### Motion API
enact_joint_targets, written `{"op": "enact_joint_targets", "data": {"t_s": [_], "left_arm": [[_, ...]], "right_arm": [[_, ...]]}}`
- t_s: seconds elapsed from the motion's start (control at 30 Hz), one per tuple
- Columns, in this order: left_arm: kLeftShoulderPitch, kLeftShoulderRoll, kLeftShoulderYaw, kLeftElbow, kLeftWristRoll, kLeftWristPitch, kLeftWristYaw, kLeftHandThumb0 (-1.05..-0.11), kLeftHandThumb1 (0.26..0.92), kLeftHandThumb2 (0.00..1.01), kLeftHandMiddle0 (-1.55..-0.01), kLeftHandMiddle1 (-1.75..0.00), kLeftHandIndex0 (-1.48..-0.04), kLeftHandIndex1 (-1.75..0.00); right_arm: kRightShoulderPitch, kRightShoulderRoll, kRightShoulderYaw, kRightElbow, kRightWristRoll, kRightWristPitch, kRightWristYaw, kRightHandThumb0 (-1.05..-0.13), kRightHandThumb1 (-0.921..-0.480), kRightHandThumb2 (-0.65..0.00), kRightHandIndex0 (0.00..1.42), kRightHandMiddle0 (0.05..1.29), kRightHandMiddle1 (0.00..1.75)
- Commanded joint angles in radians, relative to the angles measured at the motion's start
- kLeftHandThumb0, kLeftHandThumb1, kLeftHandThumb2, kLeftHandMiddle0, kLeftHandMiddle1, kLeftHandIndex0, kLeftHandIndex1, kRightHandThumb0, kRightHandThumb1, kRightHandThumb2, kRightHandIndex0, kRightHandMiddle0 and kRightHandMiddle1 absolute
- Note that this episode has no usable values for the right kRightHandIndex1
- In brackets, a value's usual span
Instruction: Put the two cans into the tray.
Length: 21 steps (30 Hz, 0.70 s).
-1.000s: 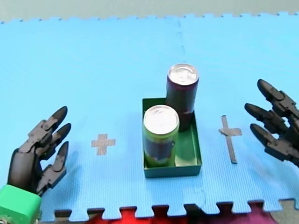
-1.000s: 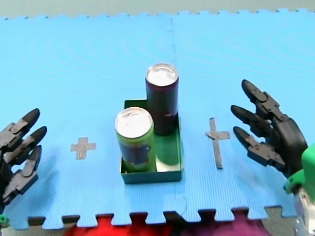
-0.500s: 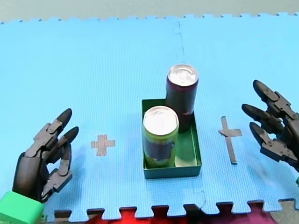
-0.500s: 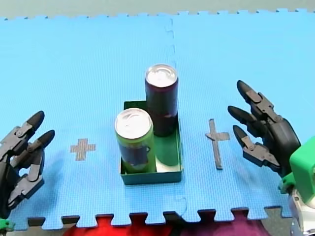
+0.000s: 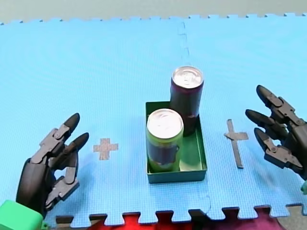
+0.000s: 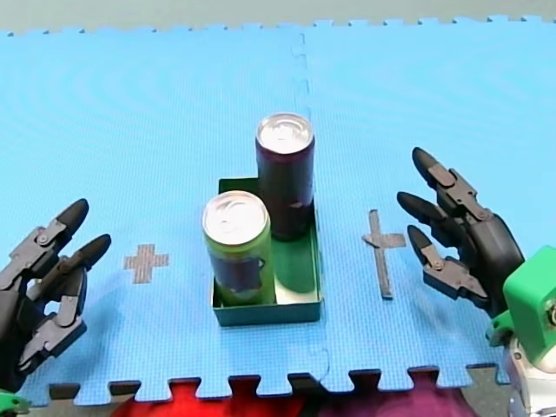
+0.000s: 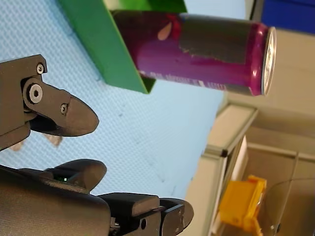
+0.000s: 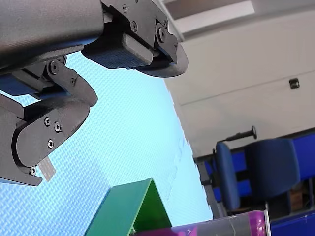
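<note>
A green tray point(image 5: 202, 165) sits in the middle of the blue foam mat. Two cans stand upright inside it: a green can point(image 5: 164, 140) at the front and a purple can point(image 5: 186, 98) behind it, touching or nearly touching. The purple can point(image 7: 197, 49) and the tray's wall point(image 7: 98, 44) also show in the first wrist view. My left hand point(image 5: 55, 160) hovers at the front left of the mat, well apart from the tray, holding nothing. My right hand point(image 5: 278, 134) is at the right, beyond the grey tape mark, also holding nothing.
A grey tape cross point(image 5: 105, 147) lies left of the tray and a longer grey tape cross point(image 5: 235, 141) lies right of it. The mat's jigsaw front edge point(image 5: 158, 218) is close to the tray. A blue chair point(image 8: 256, 172) stands beyond the mat.
Both hands have drifted a little inward toward the tray. The cans and tray have not moved.
</note>
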Motion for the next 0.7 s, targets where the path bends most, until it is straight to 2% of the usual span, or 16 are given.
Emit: {"op": "enact_joint_targets", "data": {"t_s": [0.0, 0.23, 0.47, 0.67], "left_arm": [[0.005, 0.001, 0.004, -0.007, -0.004, 0.003, -0.002, -1.048, 0.921, 0.78, -0.49, 0.0, -0.38, 0.0], [0.019, 0.007, 0.011, -0.02, -0.017, 0.007, -0.018, -1.048, 0.921, 0.79, -0.49, 0.0, -0.37, 0.0], [0.022, 0.012, 0.019, -0.019, -0.028, 0.01, -0.032, -1.048, 0.921, 0.8, -0.49, 0.0, -0.36, 0.0], [0.019, 0.01, 0.026, -0.012, -0.041, 0.008, -0.046, -1.048, 0.921, 0.8, -0.49, 0.0, -0.36, 0.0]], "right_arm": [[0.0, -0.004, 0.0, 0.005, -0.001, -0.009, 0.0, -1.048, -0.921, -0.654, 0.29, 0.23, 0.0], [0.001, -0.006, 0.0, 0.006, 0.003, -0.01, 0.007, -1.048, -0.921, -0.654, 0.28, 0.22, 0.0], [0.011, -0.008, -0.004, 0.003, 0.011, -0.016, 0.016, -1.048, -0.921, -0.65, 0.28, 0.22, 0.0], [0.01, -0.007, -0.01, 0.004, 0.016, -0.013, 0.018, -1.047, -0.921, -0.645, 0.28, 0.22, 0.0]]}}
